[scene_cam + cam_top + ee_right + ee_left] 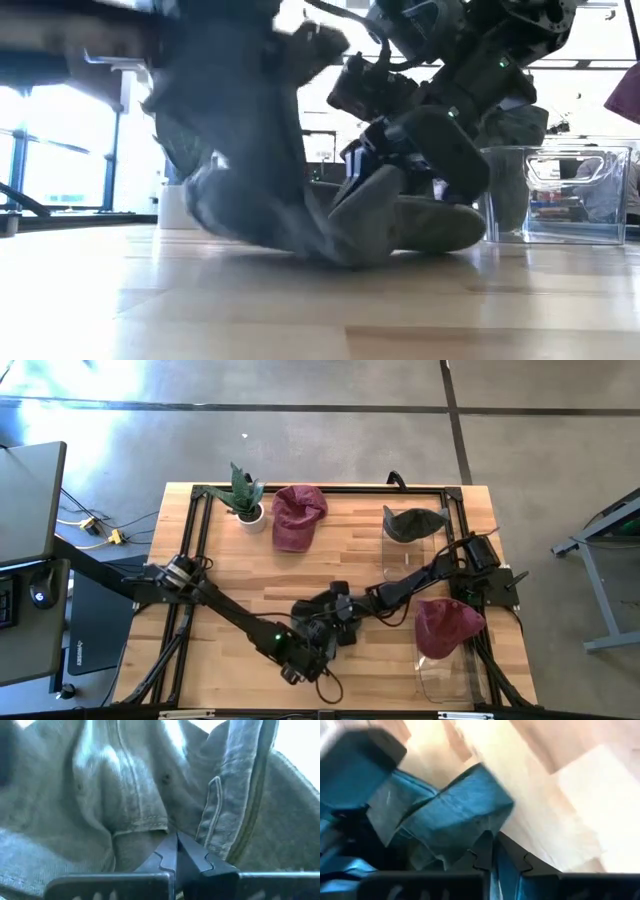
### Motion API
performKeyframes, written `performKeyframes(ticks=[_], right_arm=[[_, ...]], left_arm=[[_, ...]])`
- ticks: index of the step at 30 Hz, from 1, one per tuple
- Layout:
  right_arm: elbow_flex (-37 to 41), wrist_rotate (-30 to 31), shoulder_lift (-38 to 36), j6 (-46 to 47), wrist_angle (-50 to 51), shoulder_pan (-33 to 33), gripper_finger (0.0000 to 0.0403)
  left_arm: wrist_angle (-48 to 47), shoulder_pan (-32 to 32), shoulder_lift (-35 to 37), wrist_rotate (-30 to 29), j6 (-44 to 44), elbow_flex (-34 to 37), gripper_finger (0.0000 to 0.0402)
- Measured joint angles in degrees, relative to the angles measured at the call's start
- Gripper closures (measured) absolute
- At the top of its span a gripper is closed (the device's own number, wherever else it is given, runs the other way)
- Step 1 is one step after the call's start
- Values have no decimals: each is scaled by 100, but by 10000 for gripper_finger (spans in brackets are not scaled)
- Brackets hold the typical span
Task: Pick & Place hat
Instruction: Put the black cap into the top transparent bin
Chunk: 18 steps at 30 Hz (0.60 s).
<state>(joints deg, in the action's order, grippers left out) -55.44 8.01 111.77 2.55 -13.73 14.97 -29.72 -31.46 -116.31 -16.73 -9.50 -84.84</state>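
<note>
While both arms meet near the table's (350, 550) front middle, the left gripper (318, 643) and right gripper (345, 607) are each clamped tight on the dark hat (322, 610), its lower edge touching the wood.

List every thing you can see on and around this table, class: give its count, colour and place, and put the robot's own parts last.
Held hat: one, grey-blue, front middle of the table, gripped by both grippers.
Maroon hats: two, one at the back by the plant, one on the front right clear bin.
Dark hat: one, dark grey-green, on the back right clear bin.
Clear bins: two, see-through, on the right side, one at the back, one in front.
Potted plant: one, green in a white pot, back left.
Left gripper: shut on the held hat.
Right gripper: shut on the held hat.
</note>
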Motion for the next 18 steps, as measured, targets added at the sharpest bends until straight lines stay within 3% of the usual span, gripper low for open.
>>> performKeyframes(ticks=[9,15,18], right_arm=[[-2,-280,-15,-385,261,91,402],[6,441,-467,-496,221,291,402],[0,434,-528,-318,-137,343,401]], left_arm=[[-140,-34,78,241,-213,-171,400],[105,-41,107,369,-82,81,401],[446,27,107,533,-101,308,401]])
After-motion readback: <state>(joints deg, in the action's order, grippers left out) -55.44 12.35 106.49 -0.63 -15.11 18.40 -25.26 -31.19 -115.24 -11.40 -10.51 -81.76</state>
